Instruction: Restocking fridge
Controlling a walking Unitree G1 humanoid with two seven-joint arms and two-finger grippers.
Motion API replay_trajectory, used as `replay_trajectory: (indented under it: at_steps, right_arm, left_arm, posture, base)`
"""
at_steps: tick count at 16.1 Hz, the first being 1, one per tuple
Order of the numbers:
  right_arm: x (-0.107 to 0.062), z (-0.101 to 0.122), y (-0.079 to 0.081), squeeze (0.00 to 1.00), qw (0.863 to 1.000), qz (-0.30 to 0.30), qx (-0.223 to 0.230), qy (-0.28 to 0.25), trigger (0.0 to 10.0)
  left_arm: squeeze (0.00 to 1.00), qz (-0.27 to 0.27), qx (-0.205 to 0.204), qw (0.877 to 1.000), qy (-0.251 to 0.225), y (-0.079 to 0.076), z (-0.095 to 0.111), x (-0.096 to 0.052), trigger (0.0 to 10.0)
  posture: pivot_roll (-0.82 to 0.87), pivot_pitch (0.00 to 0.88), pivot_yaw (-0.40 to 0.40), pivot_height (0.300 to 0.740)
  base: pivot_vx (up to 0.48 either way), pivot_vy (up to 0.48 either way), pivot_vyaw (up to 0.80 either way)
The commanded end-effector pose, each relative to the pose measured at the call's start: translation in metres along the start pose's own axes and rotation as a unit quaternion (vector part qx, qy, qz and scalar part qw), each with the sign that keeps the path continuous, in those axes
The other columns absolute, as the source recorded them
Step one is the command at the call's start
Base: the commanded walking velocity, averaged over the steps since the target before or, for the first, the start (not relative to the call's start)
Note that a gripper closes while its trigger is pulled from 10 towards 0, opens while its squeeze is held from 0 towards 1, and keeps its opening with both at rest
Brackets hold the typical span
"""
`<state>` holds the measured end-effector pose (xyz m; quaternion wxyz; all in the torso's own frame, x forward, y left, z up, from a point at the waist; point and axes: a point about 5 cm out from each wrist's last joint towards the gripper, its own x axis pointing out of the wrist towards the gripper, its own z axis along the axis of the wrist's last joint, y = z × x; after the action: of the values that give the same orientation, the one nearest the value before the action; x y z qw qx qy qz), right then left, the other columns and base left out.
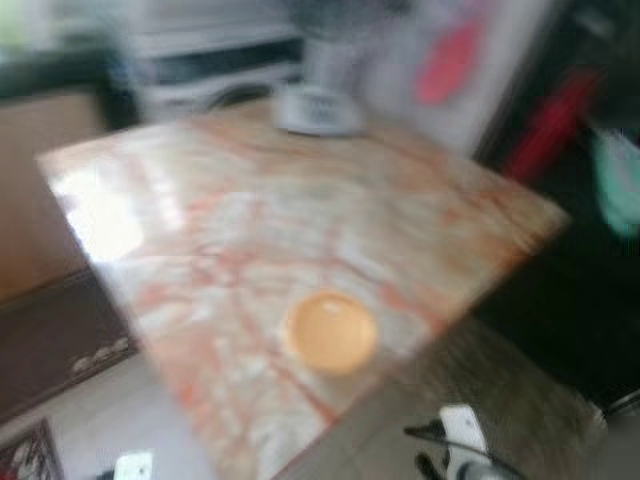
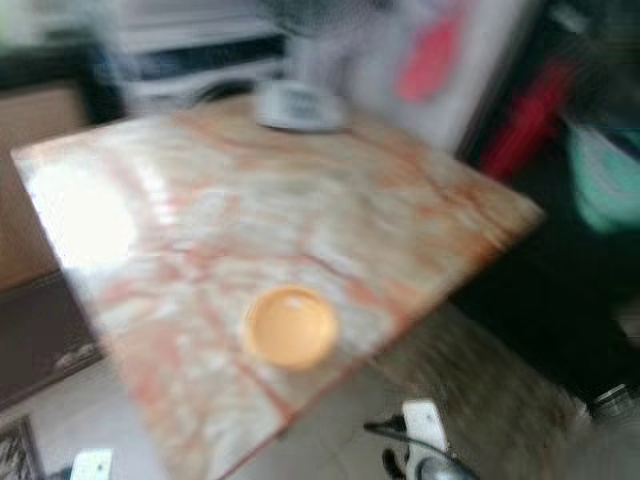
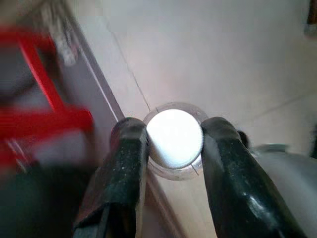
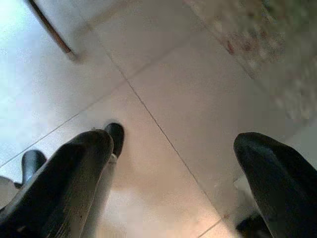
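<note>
Blur smears the head views, where a marble-patterned table (image 1: 300, 220) carries a small orange bowl (image 1: 331, 332) near its front edge and a pale grey object (image 1: 318, 108) at its far edge. The left tool (image 3: 173, 148) is clamped on a clear bottle with a white cap (image 3: 174, 138), held above the tiled floor (image 3: 208, 54). The right tool (image 4: 173, 163) hangs with fingers spread wide over the same floor.
</note>
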<state>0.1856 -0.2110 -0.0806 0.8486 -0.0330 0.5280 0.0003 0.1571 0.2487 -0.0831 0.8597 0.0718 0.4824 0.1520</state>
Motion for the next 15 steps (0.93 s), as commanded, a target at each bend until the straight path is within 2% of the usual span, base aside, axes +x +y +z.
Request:
replay_trajectory:
  at_steps: [1, 2, 3, 7, 13, 15]
  right_arm:
    - [0.0003, 0.0010, 0.0018, 0.00, 1.000, 0.002, -0.001, 0.001, 10.0]
    - [0.0002, 0.0009, 0.0017, 0.00, 1.000, 0.002, -0.001, 0.001, 10.0]
    - [0.0002, 0.0010, 0.0017, 0.00, 1.000, 0.002, -0.001, 0.001, 10.0]
    - [0.0002, 0.0013, 0.0014, 0.00, 1.000, 0.004, -0.003, 0.001, 10.0]
    - [0.0001, 0.0007, 0.0015, 0.00, 1.000, 0.005, 0.000, -0.004, 10.0]
    - [0.0001, 0.0006, 0.0016, 0.00, 1.000, 0.005, 0.001, -0.005, 10.0]
  left_arm:
    - [0.00, -0.003, -0.001, 1.000, 0.007, 0.0000, -0.0056, -0.0009, 10.0]
    - [0.00, -0.009, -0.013, 1.000, 0.012, -0.0011, -0.0069, -0.0010, 10.0]
    - [0.00, -0.011, -0.005, 1.000, 0.010, -0.0011, -0.0061, -0.0009, 10.0]
    - [0.00, -0.013, -0.019, 1.000, 0.014, -0.0025, -0.0076, -0.0011, 10.0]
    - [0.00, -0.029, -0.032, 0.999, 0.018, -0.0046, -0.0095, -0.0015, 10.0]
    - [0.00, -0.030, -0.024, 0.999, 0.016, -0.0044, -0.0089, -0.0014, 10.0]
  posture:
    - [0.12, 0.000, -0.049, 0.740]
    - [0.12, 0.000, -0.050, 0.740]
    - [0.12, 0.000, -0.051, 0.740]
    - [0.12, 0.000, -0.053, 0.740]
    - [0.12, 0.000, -0.052, 0.740]
    - [0.12, 0.000, -0.052, 0.740]
  base:
    - [0.000, 0.000, -0.78]
    - [0.000, 0.000, -0.78]
    - [0.000, 0.000, -0.78]
    - [0.000, 0.000, -0.78]
    - [0.000, 0.000, 0.00]
    - [0.000, 0.000, 0.00]
